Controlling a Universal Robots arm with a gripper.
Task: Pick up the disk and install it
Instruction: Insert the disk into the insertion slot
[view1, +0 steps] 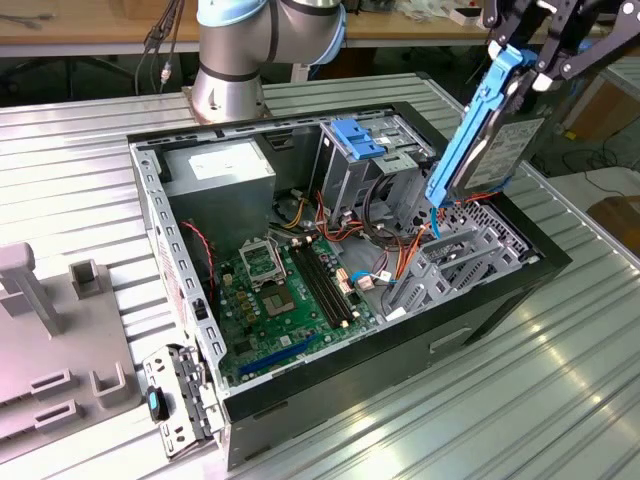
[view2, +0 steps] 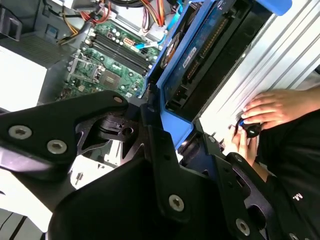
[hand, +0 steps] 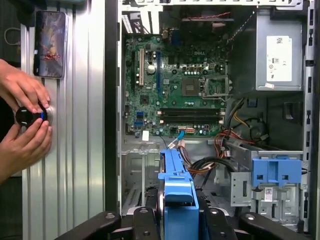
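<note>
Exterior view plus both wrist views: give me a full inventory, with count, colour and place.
table: one, silver ribbed metal, under everything
case: one, black, open, on the table
disk: one, dark grey with blue rails, tilted above the case's bay end
motherboard: one, green, case floor
power supply: one, grey, in a case corner
latch piece: one, blue, atop the metal cage
cables: several, orange, red, black, beside the cage
fixture plate: one, grey, exterior view's left
phone: one, dark, on the table outside the case
knob: one, black, on the table
hands: two, a person's, on the knob
arm: one, silver and pale blue, behind the case
gripper: one, black, shut on the disk
</note>
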